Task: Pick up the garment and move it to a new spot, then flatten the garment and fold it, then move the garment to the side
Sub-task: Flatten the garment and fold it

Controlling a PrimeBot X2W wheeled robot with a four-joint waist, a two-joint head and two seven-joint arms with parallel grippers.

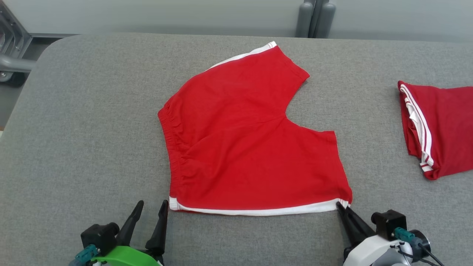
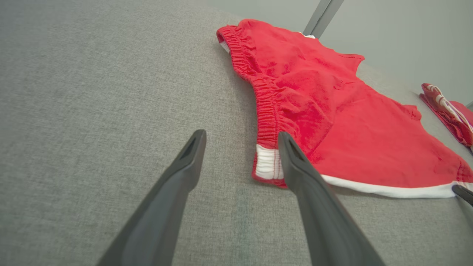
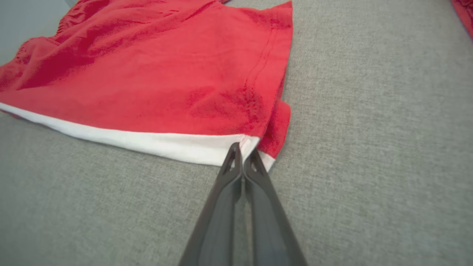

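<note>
Centre of head view: red shorts [image 1: 244,140] spread flat on grey table [image 1: 92,129]. Waistband toward frame left, both legs toward frame right. White trim along lower edge and along upper leg.

Lower left of head view: left gripper [image 1: 151,202], fingers spread wide, holding nothing, tips just beside lower-left corner of shorts. Left wrist view: same gripper [image 2: 242,135] wide apart above bare table, one finger overlapping white end of waistband on shorts [image 2: 332,111]. Contact there not determinable.

Lower right of head view: right gripper [image 1: 339,204], fingers pressed together at lower-right corner of shorts. Right wrist view: right gripper [image 3: 243,149] closed tight on white-trimmed hem corner of shorts [image 3: 166,81], cloth pinched between tips. Small red fold protruding just beside that corner. Tip of same gripper also at lower right edge of left wrist view [image 2: 463,192], at end of white trim.

Right edge of head view: second red garment [image 1: 439,129], folded, white stripes showing, well apart from shorts. Same item at right edge of left wrist view [image 2: 449,114].
</note>
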